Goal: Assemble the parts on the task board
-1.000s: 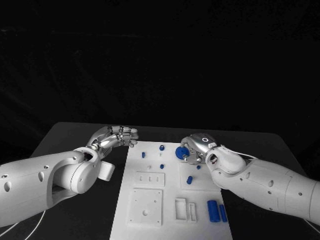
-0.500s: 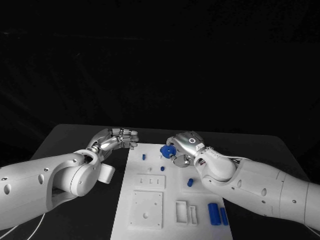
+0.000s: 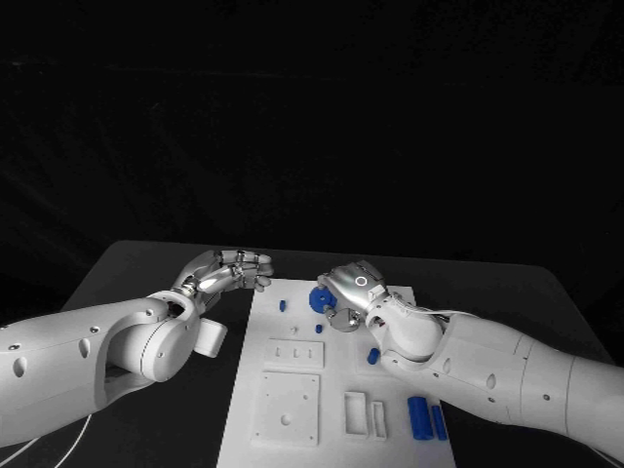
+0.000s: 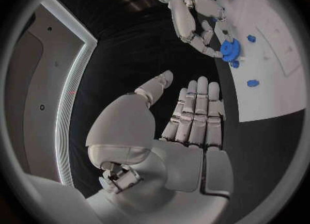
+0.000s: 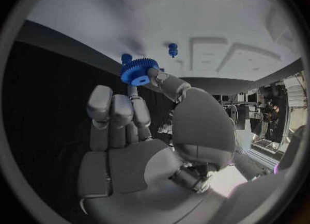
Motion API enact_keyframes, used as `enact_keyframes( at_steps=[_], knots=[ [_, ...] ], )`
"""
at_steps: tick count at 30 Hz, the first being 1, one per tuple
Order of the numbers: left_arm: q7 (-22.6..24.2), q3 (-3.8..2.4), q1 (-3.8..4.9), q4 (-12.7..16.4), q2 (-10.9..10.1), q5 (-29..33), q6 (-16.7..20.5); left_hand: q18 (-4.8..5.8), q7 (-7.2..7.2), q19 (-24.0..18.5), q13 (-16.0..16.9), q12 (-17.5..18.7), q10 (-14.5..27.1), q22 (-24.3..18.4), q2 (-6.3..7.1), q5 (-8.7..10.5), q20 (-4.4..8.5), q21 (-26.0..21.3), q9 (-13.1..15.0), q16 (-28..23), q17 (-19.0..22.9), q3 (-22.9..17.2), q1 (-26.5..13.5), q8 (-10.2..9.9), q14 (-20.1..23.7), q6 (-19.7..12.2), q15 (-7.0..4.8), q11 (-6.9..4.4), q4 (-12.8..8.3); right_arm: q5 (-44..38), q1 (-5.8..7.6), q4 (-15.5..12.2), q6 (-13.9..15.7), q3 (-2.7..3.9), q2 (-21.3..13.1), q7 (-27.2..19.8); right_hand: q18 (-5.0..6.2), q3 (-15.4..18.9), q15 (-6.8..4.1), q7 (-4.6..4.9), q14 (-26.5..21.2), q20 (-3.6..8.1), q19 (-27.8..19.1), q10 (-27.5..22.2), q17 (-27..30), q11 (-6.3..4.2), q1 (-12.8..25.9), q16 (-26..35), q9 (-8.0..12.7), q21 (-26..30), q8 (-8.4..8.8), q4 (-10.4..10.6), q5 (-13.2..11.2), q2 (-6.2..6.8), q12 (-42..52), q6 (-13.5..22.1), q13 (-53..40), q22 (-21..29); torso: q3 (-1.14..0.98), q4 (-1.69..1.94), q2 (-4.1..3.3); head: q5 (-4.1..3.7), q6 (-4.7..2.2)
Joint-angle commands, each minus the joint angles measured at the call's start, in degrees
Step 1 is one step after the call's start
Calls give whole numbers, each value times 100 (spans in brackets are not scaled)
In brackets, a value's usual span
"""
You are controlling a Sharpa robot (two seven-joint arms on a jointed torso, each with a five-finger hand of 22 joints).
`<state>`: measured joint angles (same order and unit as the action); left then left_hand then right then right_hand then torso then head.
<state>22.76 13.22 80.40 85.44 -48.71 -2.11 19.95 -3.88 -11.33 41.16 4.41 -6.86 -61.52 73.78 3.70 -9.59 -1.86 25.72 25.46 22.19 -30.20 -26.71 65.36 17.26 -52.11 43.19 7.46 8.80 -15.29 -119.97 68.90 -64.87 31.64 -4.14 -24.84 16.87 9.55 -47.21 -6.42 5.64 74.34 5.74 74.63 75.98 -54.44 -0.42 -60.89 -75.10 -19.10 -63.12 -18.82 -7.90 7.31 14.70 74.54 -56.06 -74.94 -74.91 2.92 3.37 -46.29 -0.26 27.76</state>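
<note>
The blue gear (image 3: 321, 296) was pinched in the right hand (image 3: 352, 292) above the far end of the task board (image 3: 333, 390), near its middle line and just over a small blue peg (image 5: 172, 49). The left hand (image 3: 228, 270) hovered beside the board's far left corner, fingers straight and together, holding nothing. Bare black table (image 3: 143, 283) lay along both long edges of the board.
</note>
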Motion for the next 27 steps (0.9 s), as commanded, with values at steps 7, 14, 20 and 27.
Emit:
enact_keyframes(
  at_steps=[7,14,20,27],
  knots=[
    [74,-4,4,5,24,-15,-43,-50,-29,-29,-3,23,-14,8,-11,20,-16,28,4,-34,-8,-8,-68,-15,-16,-2,29,41,-31,-171,2,198,-23,-4,173,54,545,-18,-4,40,47,-10,36,40,-7,9,-54,35,-621,-29,-48,46,-49,11,8,-117,-469,-90,11,-7,1,12,8],
    [72,-5,4,-21,68,-15,-46,-50,-30,-29,-2,24,-14,9,-12,20,-16,29,4,-35,-11,-10,-71,-15,-17,-3,28,41,-33,-90,-4,395,-43,-70,326,1,545,-19,-5,39,48,-11,36,36,-8,8,-55,36,-622,-31,-48,49,-54,16,2,-120,-466,-90,10,31,-8,24,2],
    [74,-5,4,-19,60,-15,-39,-50,-30,-28,-2,25,-14,9,-12,20,-16,29,4,-36,-12,-11,-74,-15,-17,-3,28,41,-34,6,-5,480,-93,-79,377,-55,545,-16,-5,40,49,-13,36,25,-9,8,-52,39,-621,-33,-44,52,-69,27,-12,-116,-459,-91,30,55,-13,22,13],
    [76,-5,5,-12,73,-15,-44,-50,-30,-28,-2,26,-15,10,-10,20,-15,29,5,-37,-14,-12,-77,-15,-18,-4,28,41,-36,97,-5,586,-159,-101,461,-107,545,-6,-3,43,50,-16,35,5,-10,11,-48,45,-617,-38,-33,56,-94,37,-36,-102,-446,-92,24,36,-16,34,12]
  ],
)
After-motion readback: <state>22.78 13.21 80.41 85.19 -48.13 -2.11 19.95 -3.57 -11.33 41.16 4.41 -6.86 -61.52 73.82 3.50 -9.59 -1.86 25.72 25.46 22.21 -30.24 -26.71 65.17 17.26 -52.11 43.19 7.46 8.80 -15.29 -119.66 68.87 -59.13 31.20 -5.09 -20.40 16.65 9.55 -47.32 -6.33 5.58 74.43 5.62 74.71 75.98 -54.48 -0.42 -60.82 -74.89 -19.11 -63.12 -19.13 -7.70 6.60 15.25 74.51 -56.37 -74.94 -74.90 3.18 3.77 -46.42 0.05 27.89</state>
